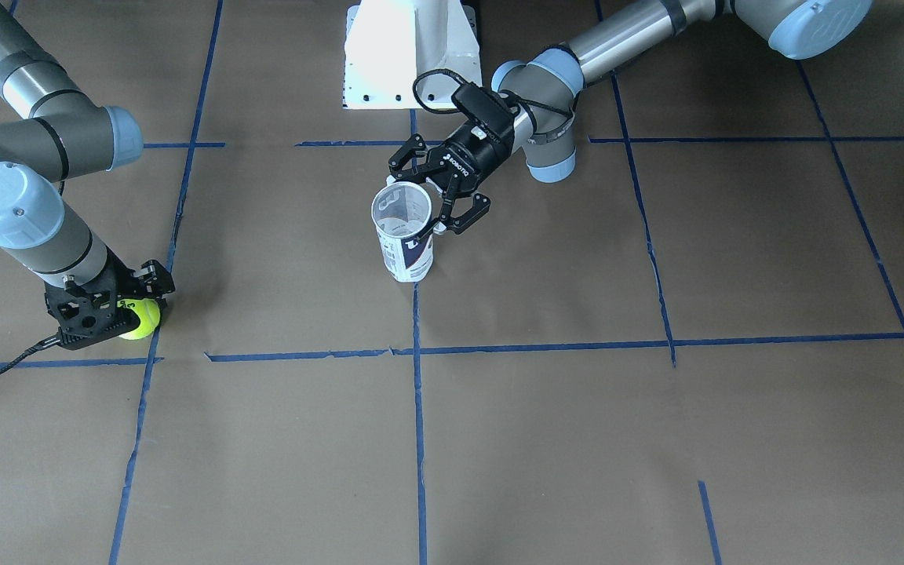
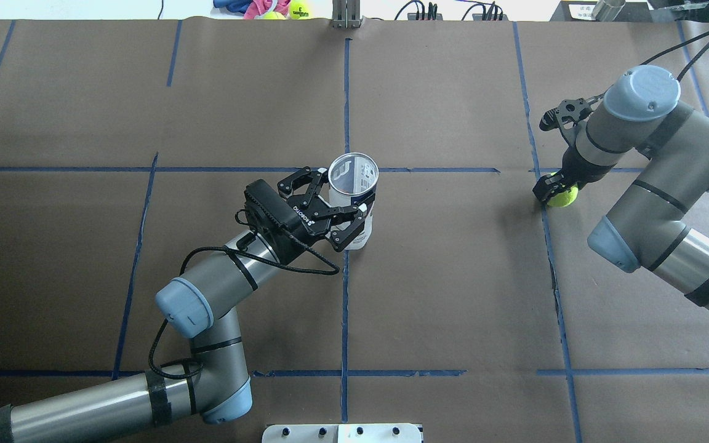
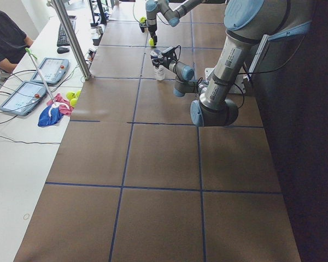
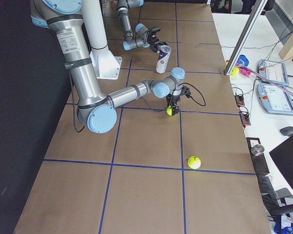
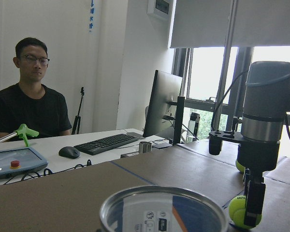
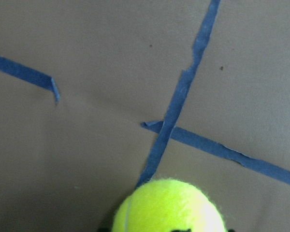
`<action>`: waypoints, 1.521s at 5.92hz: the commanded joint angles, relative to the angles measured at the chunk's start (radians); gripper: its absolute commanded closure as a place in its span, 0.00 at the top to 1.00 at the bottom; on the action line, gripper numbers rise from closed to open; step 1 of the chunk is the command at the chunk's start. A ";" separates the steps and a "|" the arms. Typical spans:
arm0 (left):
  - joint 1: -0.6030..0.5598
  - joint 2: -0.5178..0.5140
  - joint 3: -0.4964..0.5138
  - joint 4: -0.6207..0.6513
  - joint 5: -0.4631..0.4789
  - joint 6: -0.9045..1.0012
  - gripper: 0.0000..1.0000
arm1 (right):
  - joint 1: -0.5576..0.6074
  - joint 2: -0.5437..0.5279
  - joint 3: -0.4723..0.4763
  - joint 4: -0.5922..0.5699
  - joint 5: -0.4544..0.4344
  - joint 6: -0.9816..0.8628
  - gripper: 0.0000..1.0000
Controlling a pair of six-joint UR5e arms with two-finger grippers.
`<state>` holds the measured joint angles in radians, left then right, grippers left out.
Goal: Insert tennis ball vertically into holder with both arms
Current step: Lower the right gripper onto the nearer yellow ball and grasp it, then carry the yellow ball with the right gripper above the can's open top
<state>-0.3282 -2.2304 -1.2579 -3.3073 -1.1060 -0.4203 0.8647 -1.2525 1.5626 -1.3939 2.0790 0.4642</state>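
Note:
The holder (image 2: 354, 184), a clear can with a white and navy label, stands upright and open-topped near the table's middle. My left gripper (image 2: 343, 195) reaches in level from the side, its fingers pressed on opposite sides of the can near the rim (image 1: 402, 208). The left wrist view shows that rim (image 5: 162, 210) at the bottom. Far off at my right, the right gripper (image 2: 554, 191) points down, closing on the tennis ball (image 2: 564, 195) at or just above the paper. The ball (image 6: 169, 205) fills the bottom of the right wrist view, over a crossing of blue tape.
A second tennis ball (image 4: 194, 162) lies loose on the table beyond my right arm. The white pedestal base (image 1: 409, 51) stands at the robot's edge. Blue tape lines grid the brown paper. Operators' desks with tablets (image 4: 276, 97) run along the far side.

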 commanded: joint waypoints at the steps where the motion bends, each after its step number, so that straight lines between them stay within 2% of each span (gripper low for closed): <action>1: 0.000 0.002 0.000 0.000 0.000 0.000 0.76 | 0.010 0.048 0.026 -0.003 0.009 0.005 0.10; 2: 0.000 0.003 0.000 -0.002 0.000 0.000 0.76 | 0.016 0.061 0.112 -0.017 0.044 0.067 0.04; 4: 0.000 0.009 0.002 -0.041 0.000 0.000 0.76 | 0.007 0.216 0.168 -0.013 0.136 0.399 0.04; 6: 0.006 0.014 0.002 -0.043 0.000 0.000 0.77 | -0.044 0.298 0.288 -0.014 0.139 0.677 0.05; 8: 0.018 0.014 0.005 -0.043 0.000 0.000 0.77 | -0.105 0.387 0.292 -0.016 0.115 0.824 0.05; 9: 0.018 0.014 0.005 -0.041 0.000 0.000 0.77 | -0.146 0.396 0.290 -0.016 0.060 0.843 0.05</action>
<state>-0.3108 -2.2168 -1.2539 -3.3495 -1.1060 -0.4203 0.7550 -0.8729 1.8527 -1.4096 2.1799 1.2759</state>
